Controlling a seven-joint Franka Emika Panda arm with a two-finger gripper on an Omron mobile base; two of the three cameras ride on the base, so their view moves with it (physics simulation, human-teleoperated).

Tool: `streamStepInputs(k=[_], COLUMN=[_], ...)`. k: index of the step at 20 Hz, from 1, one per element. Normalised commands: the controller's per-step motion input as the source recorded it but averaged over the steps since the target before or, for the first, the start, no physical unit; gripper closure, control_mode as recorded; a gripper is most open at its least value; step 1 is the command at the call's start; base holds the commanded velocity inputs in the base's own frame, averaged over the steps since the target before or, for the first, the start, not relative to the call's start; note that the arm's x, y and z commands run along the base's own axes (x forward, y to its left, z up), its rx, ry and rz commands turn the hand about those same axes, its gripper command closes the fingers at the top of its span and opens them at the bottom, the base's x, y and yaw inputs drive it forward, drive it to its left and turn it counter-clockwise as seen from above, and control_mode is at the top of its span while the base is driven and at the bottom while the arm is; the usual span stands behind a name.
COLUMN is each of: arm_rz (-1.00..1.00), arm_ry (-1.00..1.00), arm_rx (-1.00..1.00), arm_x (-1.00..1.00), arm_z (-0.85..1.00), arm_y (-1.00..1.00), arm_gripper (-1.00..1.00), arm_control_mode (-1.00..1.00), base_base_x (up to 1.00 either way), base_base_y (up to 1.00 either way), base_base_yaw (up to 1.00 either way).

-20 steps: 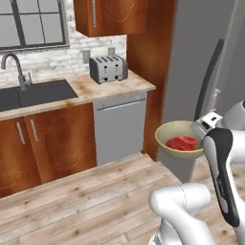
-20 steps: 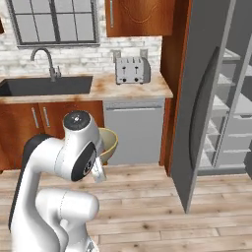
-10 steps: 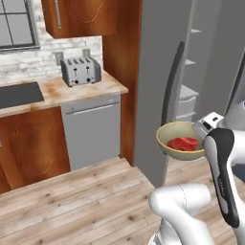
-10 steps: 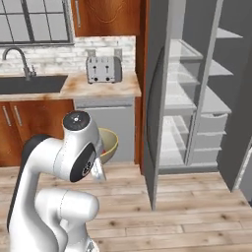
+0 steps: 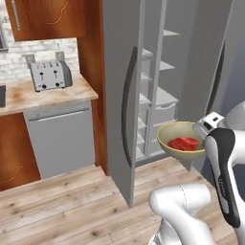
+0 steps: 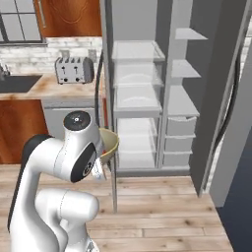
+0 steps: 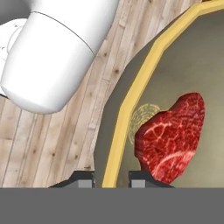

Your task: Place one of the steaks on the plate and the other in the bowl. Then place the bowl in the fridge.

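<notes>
While the pincer (image 7: 112, 177) stays clamped on the bowl (image 5: 182, 140) rim, keep it level — steak (image 5: 184, 143) inside — and steer clear of the fridge (image 6: 147, 93) door edge

Steak (image 5: 183, 143) in bowl (image 5: 178, 151), before open fridge (image 5: 154, 86).

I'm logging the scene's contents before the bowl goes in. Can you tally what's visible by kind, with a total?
Steaks: 1, steak lying in the bowl
Bowls: 1, bowl clamped at its rim by the claw
Fridges: 1, fridge, doors open
Toasters: 1, toaster on the counter
Total: 4
</notes>
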Motion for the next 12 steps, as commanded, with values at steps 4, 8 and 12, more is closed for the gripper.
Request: streamStepInputs(k=[4,8,12], arm_rz=[0.00,0.00,0.00], arm_ry=[0.00,0.00,0.00], arm_rx=[0.00,0.00,0.00], arm_x=[0.00,0.00,0.00], arm_z=[0.00,0.00,0.00], arm_y=[0.00,0.00,0.00], arm_gripper=[1.00,1.00,1.00], arm_control_mode=[1.00,1.00,1.00], base_base_x=[0.47,0.64,0.84], base_base_y=[-1.00,-0.78,-0.62], base_base_yaw=[0.16,0.21,0.23])
